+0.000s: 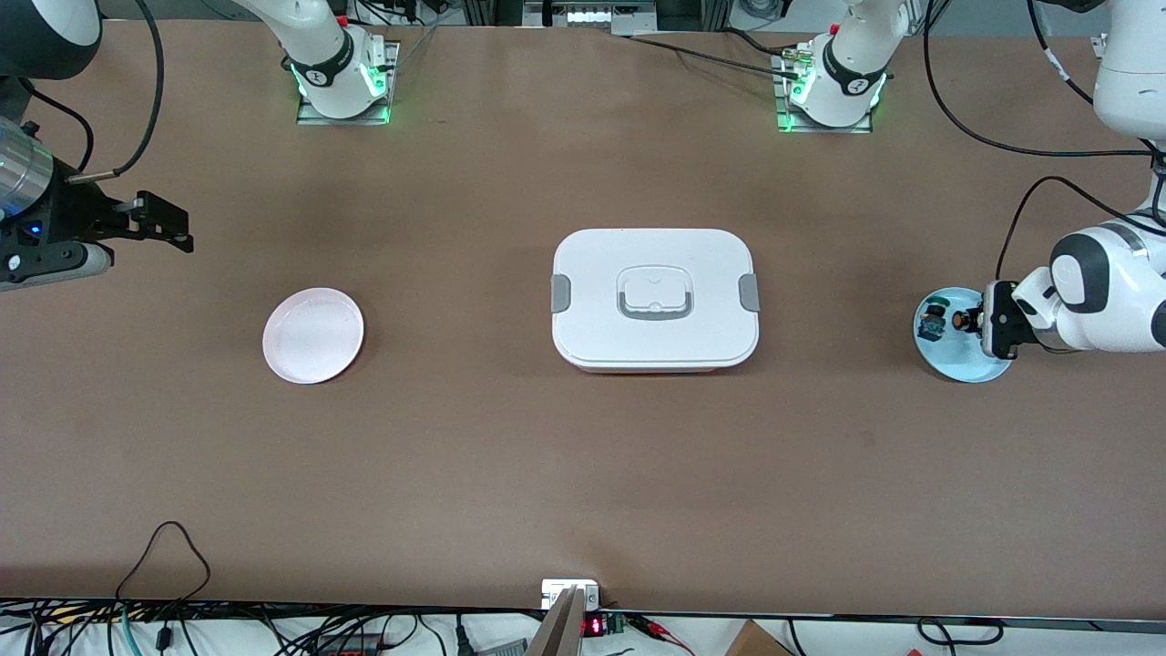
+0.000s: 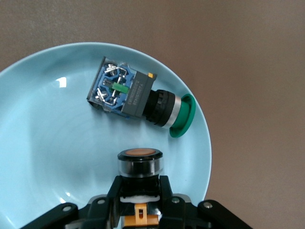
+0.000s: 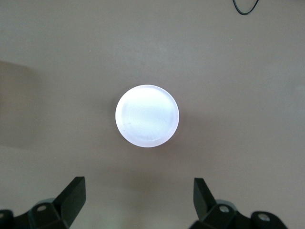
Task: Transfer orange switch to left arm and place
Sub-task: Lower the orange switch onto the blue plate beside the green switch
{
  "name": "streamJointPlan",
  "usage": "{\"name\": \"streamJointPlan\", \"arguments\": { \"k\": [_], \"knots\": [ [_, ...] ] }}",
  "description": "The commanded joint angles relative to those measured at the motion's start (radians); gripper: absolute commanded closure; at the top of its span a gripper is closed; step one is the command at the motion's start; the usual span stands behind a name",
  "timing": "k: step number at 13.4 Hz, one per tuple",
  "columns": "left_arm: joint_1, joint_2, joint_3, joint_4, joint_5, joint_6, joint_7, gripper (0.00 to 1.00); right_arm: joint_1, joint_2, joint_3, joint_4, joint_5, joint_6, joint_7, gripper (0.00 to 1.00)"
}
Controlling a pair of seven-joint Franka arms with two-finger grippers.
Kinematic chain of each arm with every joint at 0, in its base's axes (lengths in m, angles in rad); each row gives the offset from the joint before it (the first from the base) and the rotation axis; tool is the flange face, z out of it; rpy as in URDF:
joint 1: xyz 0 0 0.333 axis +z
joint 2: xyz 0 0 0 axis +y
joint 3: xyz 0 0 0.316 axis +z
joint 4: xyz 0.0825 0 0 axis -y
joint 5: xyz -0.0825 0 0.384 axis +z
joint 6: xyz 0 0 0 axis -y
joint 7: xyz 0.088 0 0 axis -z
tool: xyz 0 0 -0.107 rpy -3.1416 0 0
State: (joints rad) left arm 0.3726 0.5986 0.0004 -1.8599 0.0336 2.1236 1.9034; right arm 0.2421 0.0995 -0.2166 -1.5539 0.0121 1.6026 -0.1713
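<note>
My left gripper [image 2: 139, 202] has its jaws clenched on the orange switch [image 2: 139, 164] over the light-blue plate [image 1: 947, 360], beside a green switch [image 2: 138, 98]. My right gripper [image 3: 138, 198] waits, jaws released, above the pink plate [image 1: 312, 334]; the box [image 1: 654, 298] sits between the plates.

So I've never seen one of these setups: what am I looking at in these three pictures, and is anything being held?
Two robot arms work at a brown table. One picture looks down from across the table; the other two come from cameras on each arm's wrist. In the middle sits a white box. A pink plate lies toward the right arm's end, a light-blue plate toward the left arm's. The left gripper is shut on the orange switch at the blue plate, beside a green switch. The right gripper waits open above the table.
</note>
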Motion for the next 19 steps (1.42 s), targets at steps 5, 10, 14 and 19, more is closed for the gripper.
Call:
{"name": "streamJointPlan", "arguments": {
  "k": [5, 10, 14, 19],
  "knots": [
    [0.014, -0.025, -0.011, -0.007, -0.115, -0.02, 0.039, 0.0, -0.004, 0.009, 0.002, 0.018, -0.001, -0.015, -0.001, 0.0],
    [0.011, -0.071, -0.013, -0.004, -0.115, -0.062, 0.039, 0.0, -0.006, 0.009, 0.002, 0.018, -0.001, -0.013, -0.001, 0.0],
    [0.011, -0.112, -0.013, 0.01, -0.115, -0.071, 0.037, 0.0, -0.006, 0.009, 0.002, 0.018, -0.001, -0.015, -0.001, 0.0],
    [-0.024, -0.183, -0.013, 0.082, -0.124, -0.164, 0.023, 0.0, -0.009, 0.009, 0.002, 0.018, 0.0, -0.016, -0.001, 0.0]
  ]
}}
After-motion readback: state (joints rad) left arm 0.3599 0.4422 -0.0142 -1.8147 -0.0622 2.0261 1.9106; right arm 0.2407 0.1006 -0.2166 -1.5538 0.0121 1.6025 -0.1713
